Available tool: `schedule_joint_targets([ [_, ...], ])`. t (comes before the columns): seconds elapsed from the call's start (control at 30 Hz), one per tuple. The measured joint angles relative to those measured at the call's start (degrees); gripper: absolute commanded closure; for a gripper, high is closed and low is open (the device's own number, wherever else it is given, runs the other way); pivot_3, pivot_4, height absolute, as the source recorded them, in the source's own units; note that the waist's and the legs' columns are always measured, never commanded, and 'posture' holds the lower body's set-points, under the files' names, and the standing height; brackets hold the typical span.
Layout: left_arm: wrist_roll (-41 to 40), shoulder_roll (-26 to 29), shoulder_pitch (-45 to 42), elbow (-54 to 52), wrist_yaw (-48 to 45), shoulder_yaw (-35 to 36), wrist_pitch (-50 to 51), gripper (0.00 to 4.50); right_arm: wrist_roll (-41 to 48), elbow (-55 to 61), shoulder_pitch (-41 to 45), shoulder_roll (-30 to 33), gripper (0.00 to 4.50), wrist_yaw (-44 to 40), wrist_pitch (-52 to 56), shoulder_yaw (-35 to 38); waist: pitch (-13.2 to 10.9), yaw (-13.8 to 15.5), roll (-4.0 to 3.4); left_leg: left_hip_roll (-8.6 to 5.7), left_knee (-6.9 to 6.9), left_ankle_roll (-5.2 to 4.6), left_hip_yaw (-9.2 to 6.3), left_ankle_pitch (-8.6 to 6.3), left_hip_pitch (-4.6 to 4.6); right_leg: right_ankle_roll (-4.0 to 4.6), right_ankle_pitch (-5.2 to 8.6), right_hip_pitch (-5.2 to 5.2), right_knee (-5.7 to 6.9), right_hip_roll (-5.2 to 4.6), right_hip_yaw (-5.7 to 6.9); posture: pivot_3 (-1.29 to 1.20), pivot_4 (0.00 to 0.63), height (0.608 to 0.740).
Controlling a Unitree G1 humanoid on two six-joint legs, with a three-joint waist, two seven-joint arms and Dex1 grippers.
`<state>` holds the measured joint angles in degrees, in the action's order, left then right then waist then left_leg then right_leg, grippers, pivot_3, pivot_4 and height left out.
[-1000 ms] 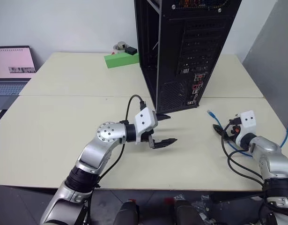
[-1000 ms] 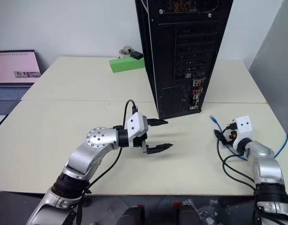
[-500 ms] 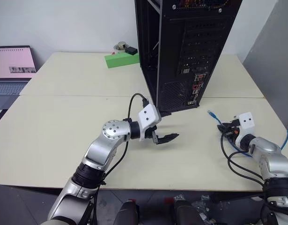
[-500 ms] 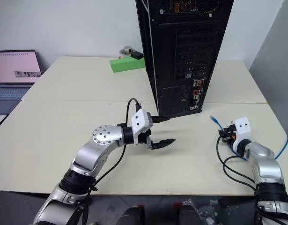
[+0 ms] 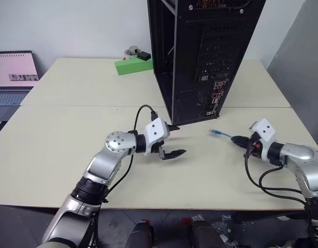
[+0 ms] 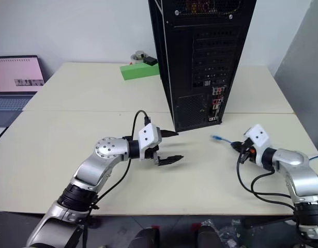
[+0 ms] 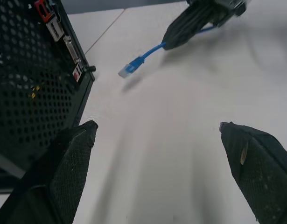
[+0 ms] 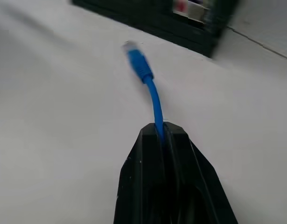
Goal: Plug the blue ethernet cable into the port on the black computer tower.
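Black computer tower stood upright toward the far edge of the beige table, rear connectors facing the near edge. Left gripper hovered mid-table near the tower's near corner — fingers spread wide, holding nothing. Right gripper sat toward the table's right edge, clenched on the blue ethernet cable — its plug poking out past the fingertips toward the tower, clear of it.
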<state>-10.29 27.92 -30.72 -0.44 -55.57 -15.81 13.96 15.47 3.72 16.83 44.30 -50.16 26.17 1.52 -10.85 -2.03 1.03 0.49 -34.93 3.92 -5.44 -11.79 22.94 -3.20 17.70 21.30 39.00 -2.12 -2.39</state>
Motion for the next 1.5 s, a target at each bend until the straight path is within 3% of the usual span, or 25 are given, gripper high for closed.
schedule_joint_targets([
  [0.47,-1.0,-1.3,0.3,2.6,-6.0,-0.2,-1.6,0.00,1.7,10.2,6.0,2.2,4.46,-9.7,5.2,-9.1,0.0,0.2,0.01,0.00,-0.02,0.00,-0.02,0.00,0.03,0.00,0.00,0.01,-0.01,-0.01,0.02,0.00,0.150,0.740],
  [1.13,-0.5,-2.4,0.1,5.3,-10.2,-0.7,-2.2,4.18,3.9,15.0,6.5,1.6,4.50,-10.2,8.9,-9.7,0.0,0.2,0.01,0.00,-0.03,0.00,-0.03,0.00,0.03,0.00,0.00,0.02,0.00,-0.01,0.03,0.00,0.150,0.740],
  [1.33,0.1,-2.3,0.1,5.3,-10.0,-0.7,-2.9,4.20,3.9,15.1,6.8,1.5,4.50,-10.6,9.0,-9.8,0.0,0.2,0.01,0.00,-0.03,0.00,-0.03,0.00,0.03,0.00,0.00,0.02,0.00,-0.01,0.03,0.00,0.150,0.740],
  [1.5,0.7,-2.2,0.6,5.3,-9.6,-0.7,-5.1,4.20,3.9,15.1,7.0,1.6,3.42,-11.3,9.0,-10.0,0.0,0.2,0.01,0.00,-0.03,0.00,-0.03,0.00,0.03,0.00,0.00,0.02,0.00,-0.01,0.02,0.00,0.150,0.740],
])
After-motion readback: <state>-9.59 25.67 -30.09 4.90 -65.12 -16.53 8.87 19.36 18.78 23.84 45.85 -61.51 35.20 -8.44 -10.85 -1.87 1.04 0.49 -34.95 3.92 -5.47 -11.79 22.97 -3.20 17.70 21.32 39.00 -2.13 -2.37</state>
